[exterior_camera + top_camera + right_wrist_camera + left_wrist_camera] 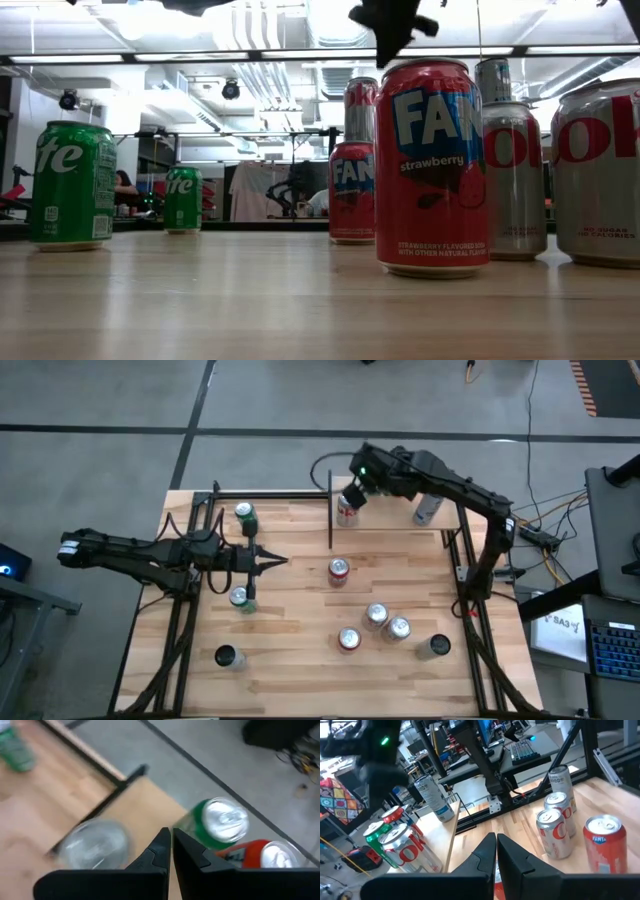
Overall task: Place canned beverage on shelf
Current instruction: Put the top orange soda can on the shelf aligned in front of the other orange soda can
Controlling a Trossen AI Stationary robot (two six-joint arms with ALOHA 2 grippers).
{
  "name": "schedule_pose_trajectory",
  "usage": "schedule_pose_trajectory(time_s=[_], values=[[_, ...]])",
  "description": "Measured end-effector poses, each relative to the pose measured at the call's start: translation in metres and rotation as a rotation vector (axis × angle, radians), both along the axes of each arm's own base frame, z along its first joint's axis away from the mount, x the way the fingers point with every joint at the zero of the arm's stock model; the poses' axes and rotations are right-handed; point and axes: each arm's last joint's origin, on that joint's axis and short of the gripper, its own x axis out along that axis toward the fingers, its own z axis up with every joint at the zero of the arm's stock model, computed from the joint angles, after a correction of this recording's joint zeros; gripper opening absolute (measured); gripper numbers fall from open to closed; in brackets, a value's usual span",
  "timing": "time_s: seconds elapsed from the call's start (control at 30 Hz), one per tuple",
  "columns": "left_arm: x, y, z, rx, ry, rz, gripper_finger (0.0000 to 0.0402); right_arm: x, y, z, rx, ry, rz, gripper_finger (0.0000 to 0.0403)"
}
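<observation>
The shelf [390, 512] is a small light board with black posts at the table's far right. On it stand a red-and-white can [347, 513] and a silver can [427, 510]. My right gripper [351, 494] hovers shut just above the red-and-white can. In its wrist view the shut fingers [170, 836] point down over a silver can top [95, 845], a green can [225, 820] and a red can [272, 857]. My left gripper [278, 563] waits shut over the table's left middle, holding nothing [496, 842].
Loose cans stand on the tabletop: a red one [338, 569] at the middle, several silver and red ones [377, 614] near the front right, two green ones [244, 513] [240, 598] by my left arm, and a dark one [226, 656] at the front left.
</observation>
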Motion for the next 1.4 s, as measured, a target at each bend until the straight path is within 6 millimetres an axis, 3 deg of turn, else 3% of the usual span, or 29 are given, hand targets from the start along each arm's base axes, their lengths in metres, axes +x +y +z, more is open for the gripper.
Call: schedule_pose_trajectory(time_s=[0.37,0.6,0.9,1.2,1.4], values=[[0.001,0.000,0.000,-0.138,-0.007,0.012,0.0000,-0.020,0.102,0.018,-0.041,-0.055,0.319,0.0009],[0.007,-0.001,-0.004,-0.275,0.010,0.029,0.0000,-0.042,0.142,0.006,-0.113,-0.131,0.478,0.0009],[0.016,-0.006,-0.014,-0.466,0.053,0.044,0.0000,-0.062,0.154,-0.026,-0.177,-0.208,0.614,0.0009],[0.024,-0.009,-0.023,-0.612,0.090,0.070,0.0000,-0.067,0.157,-0.068,-0.147,-0.262,0.781,0.0009],[0.026,-0.015,-0.025,-0.909,0.124,0.027,0.0000,-0.068,0.158,-0.081,-0.133,-0.249,0.814,0.0009]])
